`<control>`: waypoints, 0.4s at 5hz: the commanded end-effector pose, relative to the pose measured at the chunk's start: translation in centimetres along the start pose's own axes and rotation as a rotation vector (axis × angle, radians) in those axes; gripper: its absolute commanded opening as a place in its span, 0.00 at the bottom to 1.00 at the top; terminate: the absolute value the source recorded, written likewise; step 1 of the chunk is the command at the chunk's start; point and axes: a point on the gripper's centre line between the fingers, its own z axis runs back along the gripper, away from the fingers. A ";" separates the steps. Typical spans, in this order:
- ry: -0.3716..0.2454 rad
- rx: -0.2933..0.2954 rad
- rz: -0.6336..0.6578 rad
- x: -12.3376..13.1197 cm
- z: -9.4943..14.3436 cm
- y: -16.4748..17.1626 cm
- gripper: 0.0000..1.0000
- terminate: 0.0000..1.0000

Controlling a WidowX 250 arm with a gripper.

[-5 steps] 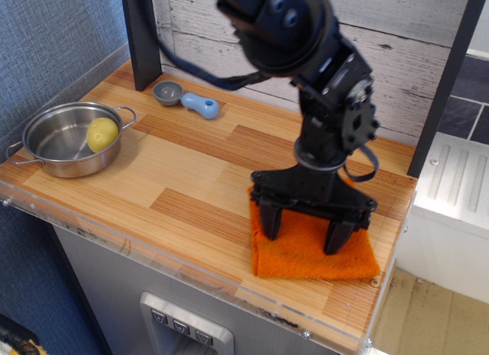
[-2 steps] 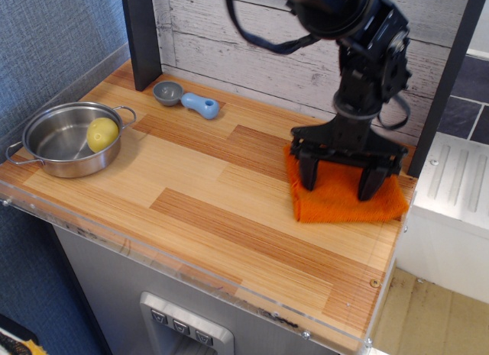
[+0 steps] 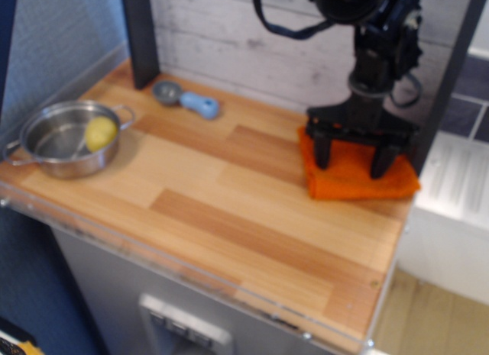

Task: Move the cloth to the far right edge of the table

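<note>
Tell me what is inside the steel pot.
The steel pot holds one yellow, rounded object, resting against the right side of its inner wall. The rest of the bottom looks bare and shiny. The picture is blurred, and the patch under the yellow object is hidden.

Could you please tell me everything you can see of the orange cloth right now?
The cloth is bright orange, roughly square and looks soft, though the blurred picture hides its texture. It lies flat on the wood-plank table at the far right, near the back wall, its right corner reaching the table's right edge. The black gripper stands on it, its two spread fingers pressing down on its top.
</note>
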 end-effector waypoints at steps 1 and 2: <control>0.010 0.006 0.096 0.4 1.3 0.5 1.00 0.00; 0.006 -0.010 0.113 0.2 2.8 0.6 1.00 0.00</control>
